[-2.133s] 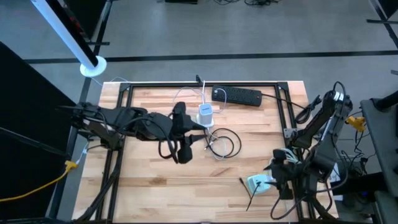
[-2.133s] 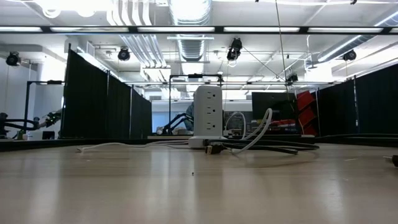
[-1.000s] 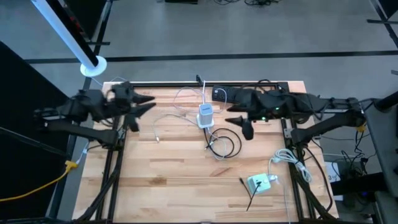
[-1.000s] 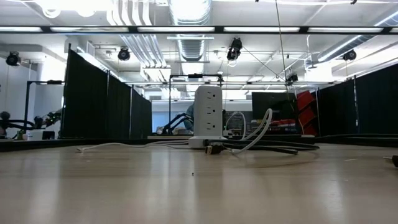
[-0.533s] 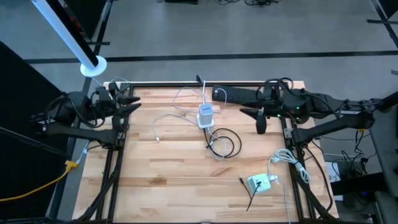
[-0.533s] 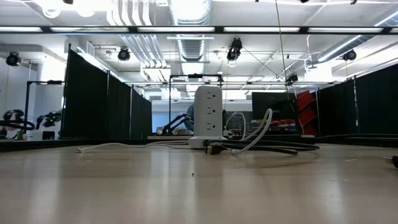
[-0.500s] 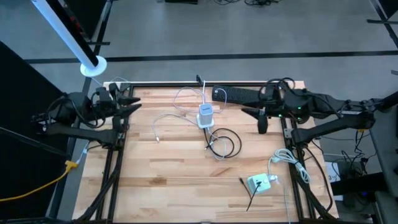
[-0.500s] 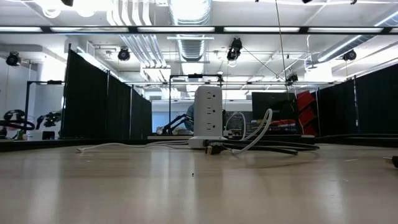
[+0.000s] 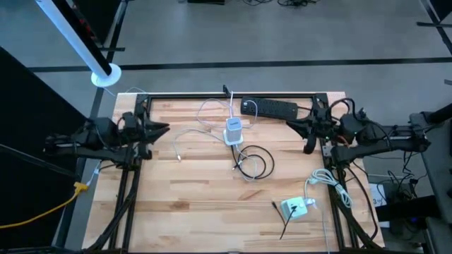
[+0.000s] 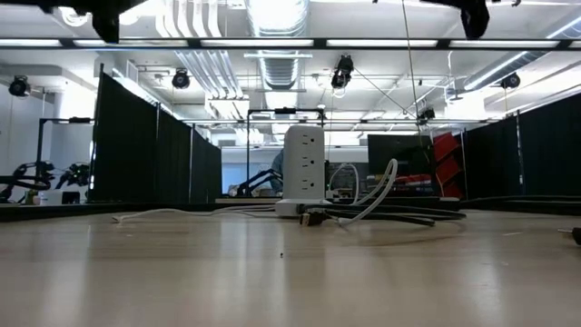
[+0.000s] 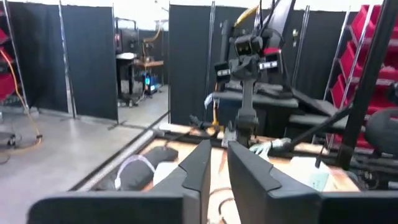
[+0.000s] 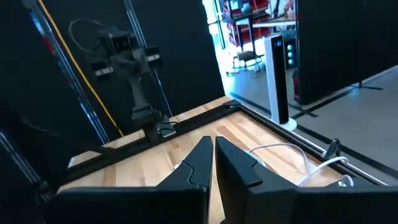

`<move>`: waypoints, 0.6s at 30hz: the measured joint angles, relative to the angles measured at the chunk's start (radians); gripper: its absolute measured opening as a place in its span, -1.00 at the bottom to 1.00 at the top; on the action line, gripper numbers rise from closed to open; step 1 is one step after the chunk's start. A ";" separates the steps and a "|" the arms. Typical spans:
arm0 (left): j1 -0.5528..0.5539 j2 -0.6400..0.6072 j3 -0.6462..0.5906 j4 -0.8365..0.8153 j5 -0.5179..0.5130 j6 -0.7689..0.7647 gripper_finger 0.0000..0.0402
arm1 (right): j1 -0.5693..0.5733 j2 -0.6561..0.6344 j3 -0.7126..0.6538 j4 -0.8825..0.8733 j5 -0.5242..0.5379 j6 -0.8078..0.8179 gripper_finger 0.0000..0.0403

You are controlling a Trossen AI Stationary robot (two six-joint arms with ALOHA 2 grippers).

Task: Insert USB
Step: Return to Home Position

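Note:
A white charger tower (image 9: 233, 130) stands upright mid-table, also in the low view (image 10: 303, 171). A thin white cable (image 9: 189, 134) lies to its left with its free end (image 9: 179, 156) on the wood. A black cable coil (image 9: 253, 162) lies on the table on the tower's near side. I cannot tell whether a USB plug sits in the tower. My left gripper (image 9: 164, 128) hangs shut over the table's left edge. My right gripper (image 9: 295, 125) hangs shut over the right side. Both point level toward the middle and hold nothing (image 11: 217, 149) (image 12: 211, 144).
A black power strip (image 9: 269, 107) lies along the far edge. A white adapter (image 9: 293, 207) with a cable lies at the near right corner. The black frame rail (image 9: 233, 95) borders the table. Bare wood stretches across the near left part (image 9: 191, 204).
Both arms have moved, the left sinking and the right rising. My left gripper has gone toward the table's left edge, away from the tower, and my right gripper toward the far edge. The fingers of both have come together. The tower and the cables have kept still.

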 joint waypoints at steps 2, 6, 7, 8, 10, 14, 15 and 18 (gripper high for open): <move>0.001 -0.008 -0.048 0.015 -0.002 -0.036 -0.91 | 0.000 -0.025 -0.056 0.028 0.018 0.007 -0.97; 0.001 -0.015 -0.148 0.073 -0.004 -0.058 -0.98 | 0.000 -0.048 -0.174 0.138 0.006 0.007 -0.97; 0.001 -0.016 -0.176 0.093 -0.004 -0.072 -0.99 | 0.000 -0.049 -0.199 0.164 0.005 0.007 -0.97; 0.001 -0.017 -0.201 0.115 -0.005 -0.092 -0.99 | 0.000 -0.049 -0.222 0.185 0.003 0.007 -0.97; 0.001 -0.018 -0.236 0.116 -0.006 -0.120 -0.98 | 0.000 -0.049 -0.257 0.202 0.002 0.023 -0.97; 0.001 -0.018 -0.270 0.071 -0.006 -0.113 -0.97 | 0.001 -0.044 -0.294 0.151 0.001 0.041 -0.97; 0.001 -0.016 -0.271 0.051 -0.007 -0.102 -0.97 | 0.001 -0.041 -0.295 0.127 0.002 0.041 -0.97; 0.001 -0.005 -0.271 0.022 -0.007 -0.074 -0.97 | 0.001 -0.041 -0.299 0.112 0.001 0.031 -0.97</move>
